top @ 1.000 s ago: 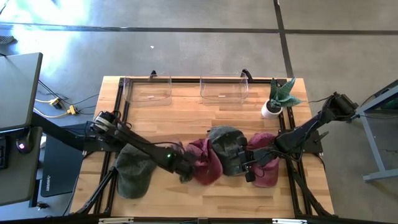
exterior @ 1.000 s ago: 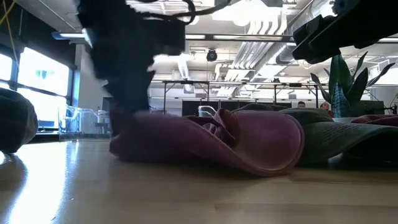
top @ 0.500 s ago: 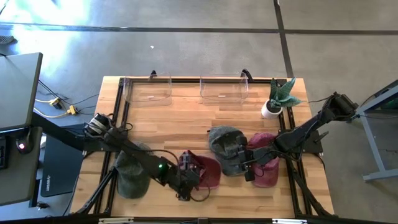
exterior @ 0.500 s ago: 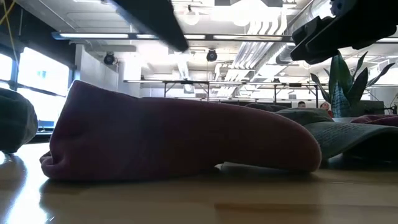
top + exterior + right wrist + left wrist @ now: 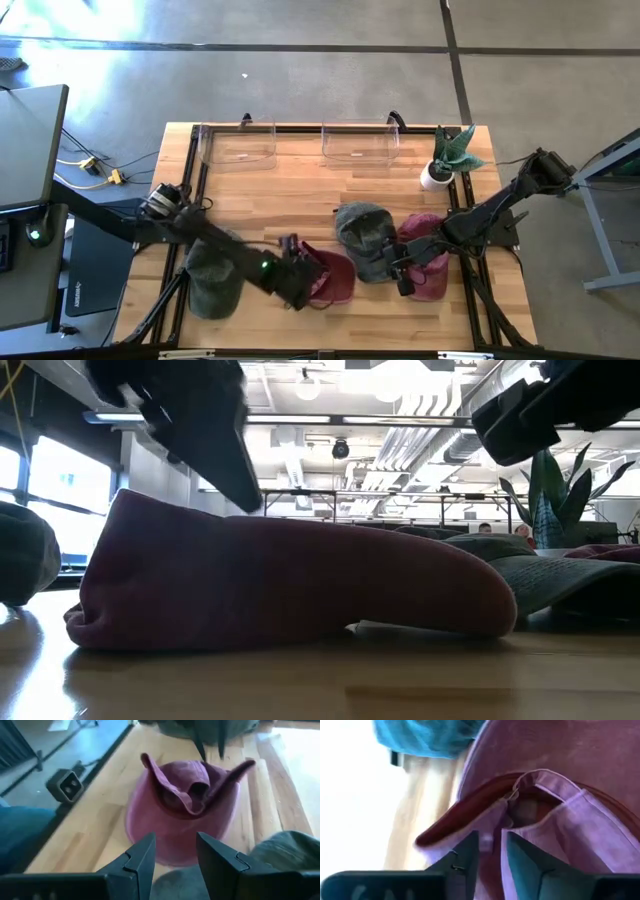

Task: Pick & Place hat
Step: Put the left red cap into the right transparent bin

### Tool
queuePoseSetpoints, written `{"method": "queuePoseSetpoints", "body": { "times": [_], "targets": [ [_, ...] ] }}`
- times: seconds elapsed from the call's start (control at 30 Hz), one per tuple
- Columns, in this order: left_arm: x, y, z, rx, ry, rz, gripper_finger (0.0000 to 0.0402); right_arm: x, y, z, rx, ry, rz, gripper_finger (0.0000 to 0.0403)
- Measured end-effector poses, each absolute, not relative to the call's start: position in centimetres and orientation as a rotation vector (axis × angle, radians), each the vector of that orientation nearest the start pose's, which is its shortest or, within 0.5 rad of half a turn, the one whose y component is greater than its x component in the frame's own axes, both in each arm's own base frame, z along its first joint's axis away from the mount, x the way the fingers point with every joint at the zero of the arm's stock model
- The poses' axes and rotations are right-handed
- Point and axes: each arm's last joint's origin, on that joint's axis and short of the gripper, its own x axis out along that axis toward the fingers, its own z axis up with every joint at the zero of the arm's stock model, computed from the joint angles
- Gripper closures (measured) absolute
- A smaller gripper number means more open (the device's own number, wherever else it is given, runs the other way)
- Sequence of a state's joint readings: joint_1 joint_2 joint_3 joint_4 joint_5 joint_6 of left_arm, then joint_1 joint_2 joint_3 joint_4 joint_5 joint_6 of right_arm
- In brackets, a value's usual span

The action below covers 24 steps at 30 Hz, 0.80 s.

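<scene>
The wooden table (image 5: pixel 300 190) sits on a grey floor, with two clear boxes (image 5: pixel 238 145) and a small plant (image 5: pixel 447 155) along its far edge. The left gripper (image 5: pixel 296 285) is a little open at the edge of a red hat (image 5: pixel 333 277) lying flat near the front. The right gripper (image 5: pixel 402 270) is open above a grey hat, beside another red hat, and a big room with ceiling lights shows behind

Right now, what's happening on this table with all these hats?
The left tool sits at the edge of a maroon hat near the table's front, fingers slightly apart around the fabric. The right tool hovers open over a grey-green hat, beside a second maroon hat. Another grey-green hat also lies there.
</scene>
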State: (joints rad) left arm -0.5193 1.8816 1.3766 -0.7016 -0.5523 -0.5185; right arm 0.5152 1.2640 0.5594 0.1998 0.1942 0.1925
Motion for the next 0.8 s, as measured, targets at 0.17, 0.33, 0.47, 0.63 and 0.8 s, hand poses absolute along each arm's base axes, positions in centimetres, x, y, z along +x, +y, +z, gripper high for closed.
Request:
{"method": "queuePoseSetpoints", "body": {
  "times": [0.17,0.33,0.47,0.63,0.8],
  "targets": [
    [35.1,-13.6,18.0,0.064,0.994,0.266,0.0373,22.0,11.9,19.6,0.006,0.499,0.280,0.0265],
    [32.5,-10.3,16.3,-0.141,1.267,0.566,0.0394,22.0,11.8,19.5,0.000,0.515,0.278,0.0265],
    [28.3,-10.0,16.7,-0.103,1.457,0.942,0.0398,21.8,11.7,19.2,-0.003,0.544,0.263,0.0265],
    [26.4,-13.6,18.0,-0.186,1.383,1.041,0.0399,21.8,11.7,19.1,-0.003,0.549,0.241,0.0265],
    [26.4,-18.1,19.2,-0.236,1.129,0.838,0.0401,21.9,11.6,19.2,-0.008,0.540,0.216,0.0265]
  ]
}}
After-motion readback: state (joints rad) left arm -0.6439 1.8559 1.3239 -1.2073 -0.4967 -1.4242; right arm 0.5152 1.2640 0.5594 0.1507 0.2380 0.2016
